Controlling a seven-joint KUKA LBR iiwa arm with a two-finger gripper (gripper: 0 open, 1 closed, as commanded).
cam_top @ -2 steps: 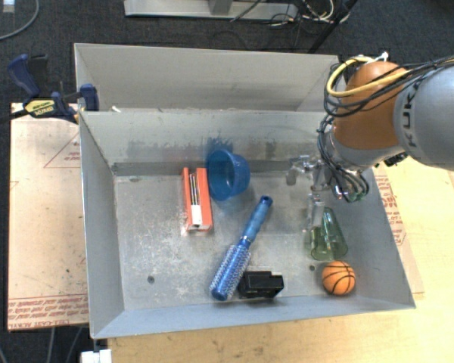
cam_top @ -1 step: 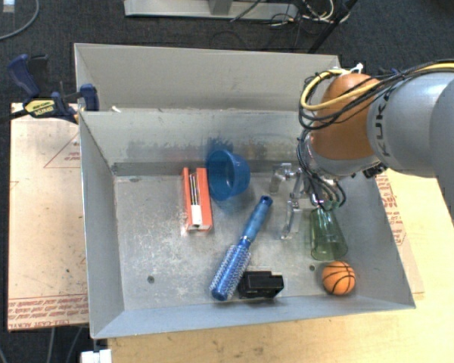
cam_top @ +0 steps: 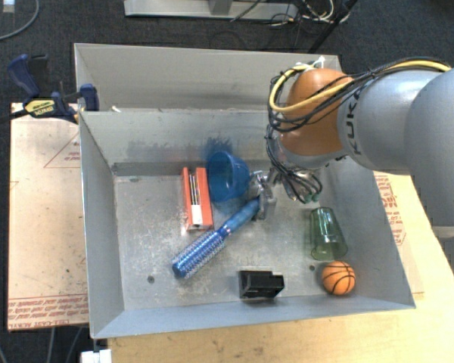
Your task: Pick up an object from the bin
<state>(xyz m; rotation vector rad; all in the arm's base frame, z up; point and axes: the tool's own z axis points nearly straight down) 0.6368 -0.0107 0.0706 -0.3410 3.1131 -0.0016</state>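
The bin (cam_top: 98, 203) holds one each of: blue hairbrush (cam_top: 208, 246), blue cup (cam_top: 225, 176), orange box (cam_top: 197, 197), green bottle (cam_top: 324, 234), orange ball (cam_top: 337, 277), black block (cam_top: 260, 283). The arm (cam_top: 393, 119) reaches in from the right; the claw (cam_top: 263, 199) sits low at the hairbrush's handle end, mid-bin, and its state cannot be told.

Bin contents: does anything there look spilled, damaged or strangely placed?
Nothing looks spilled or damaged. The blue cup lies tipped on its side near the back, and the green bottle lies flat at the right; for loose things in the bin this is not odd.

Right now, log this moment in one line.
brush: flat, mid-bin | end effector: at its handle end | cup: beside it | lift: not yet
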